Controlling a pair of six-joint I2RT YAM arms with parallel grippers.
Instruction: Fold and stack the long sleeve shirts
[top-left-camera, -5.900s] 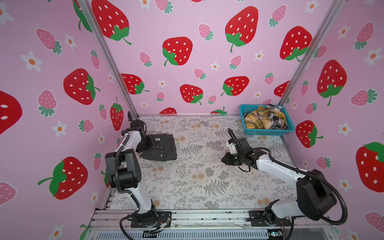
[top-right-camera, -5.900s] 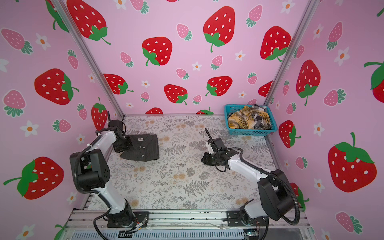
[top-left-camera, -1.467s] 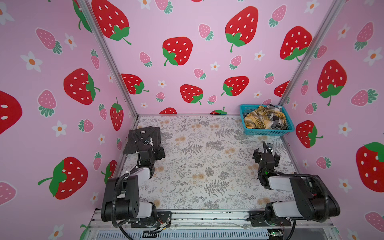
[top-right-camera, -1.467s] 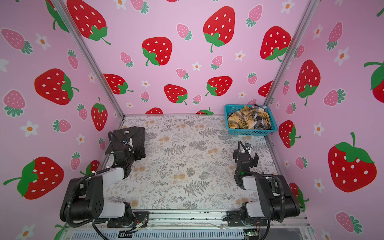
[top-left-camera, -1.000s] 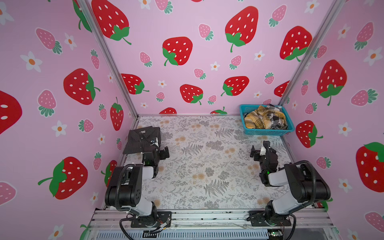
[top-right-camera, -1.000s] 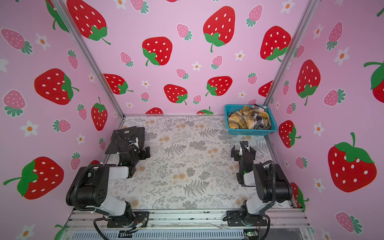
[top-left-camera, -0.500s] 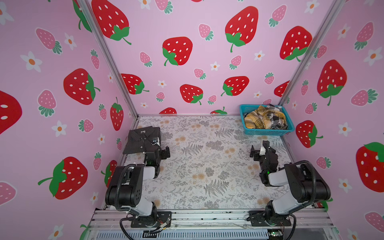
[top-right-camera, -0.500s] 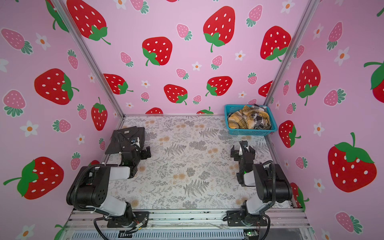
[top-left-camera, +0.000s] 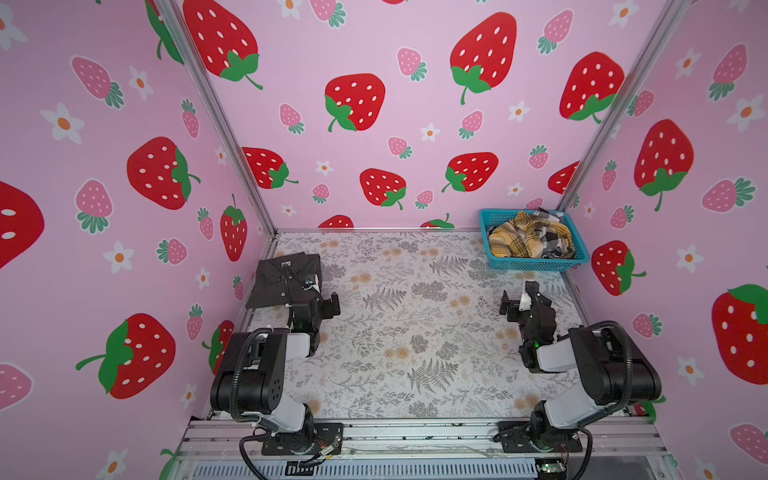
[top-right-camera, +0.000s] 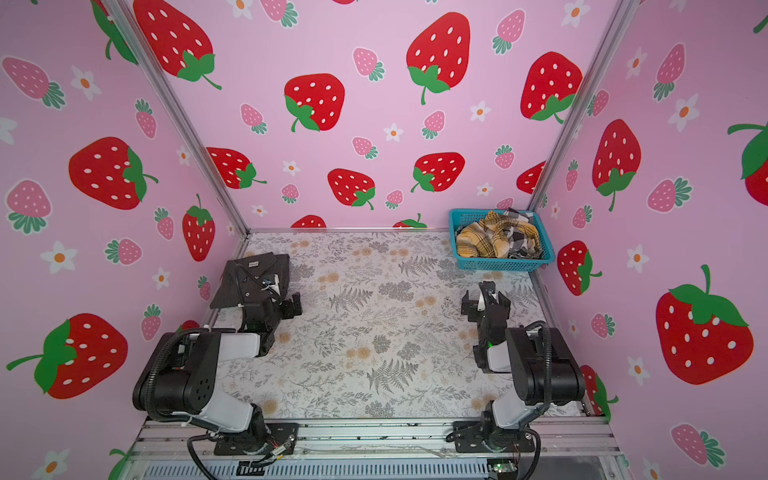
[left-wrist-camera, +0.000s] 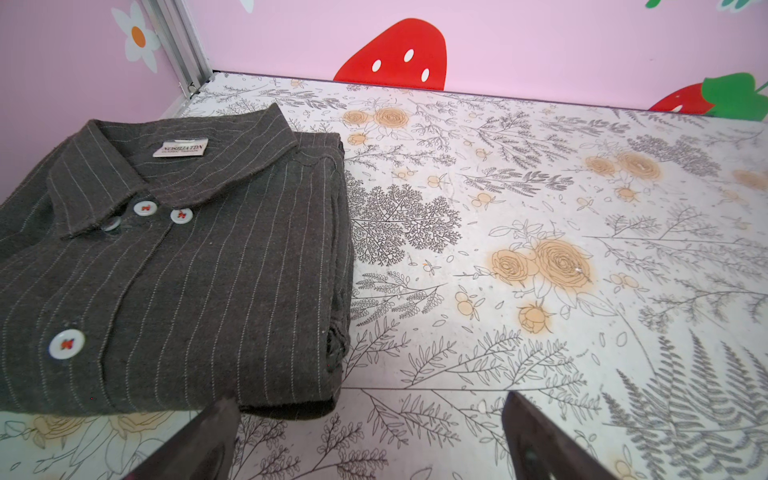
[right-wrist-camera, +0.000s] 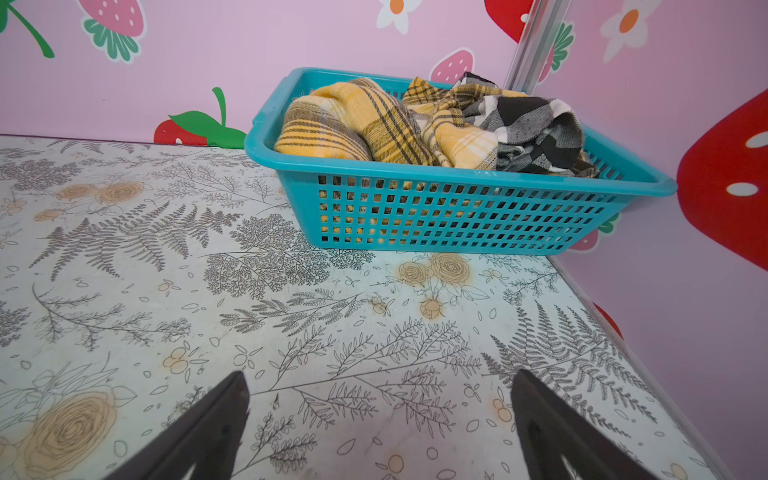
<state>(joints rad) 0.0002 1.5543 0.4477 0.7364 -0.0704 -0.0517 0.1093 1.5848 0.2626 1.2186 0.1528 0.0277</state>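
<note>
Charcoal shirt: we see the charcoal pinstripe shirt (top-left-camera: 284, 280) folded into a neat rectangle, lying flat on the table (top-left-camera: 415, 332) at the far left, close against the left wall.
Shirt detail: in the left wrist view the charcoal pinstripe shirt (left-wrist-camera: 166, 270) faces up, with the collar (left-wrist-camera: 174, 166) flat, the pale buttons (left-wrist-camera: 66, 344) done up and a small woven label (left-wrist-camera: 179, 148) showing at the neck.
Left gripper: the left gripper (top-left-camera: 313, 300) sits low at the shirt's near edge, jaws spread wide with nothing between them.
Left fingers: one of the fingers (left-wrist-camera: 199, 440) lines up with the shirt's hem; we honestly cannot tell whether it touches the cloth.
Right gripper: over on the right, the right gripper (top-left-camera: 521, 299) hangs above bare table, jaws wide apart too and holding nothing; the right wrist view shows only floral tabletop between them (right-wrist-camera: 378, 428).
Basket: the blue basket (top-left-camera: 536, 264) stands in the far right corner, well apart from both grippers.
In the basket: we make out the yellow plaid shirt (right-wrist-camera: 353, 124) and the black-and-white check shirt (right-wrist-camera: 528, 120), crumpled together and heaped above the rim.
Middle of the table: only the fern-and-rose print shows between the two arms.
</note>
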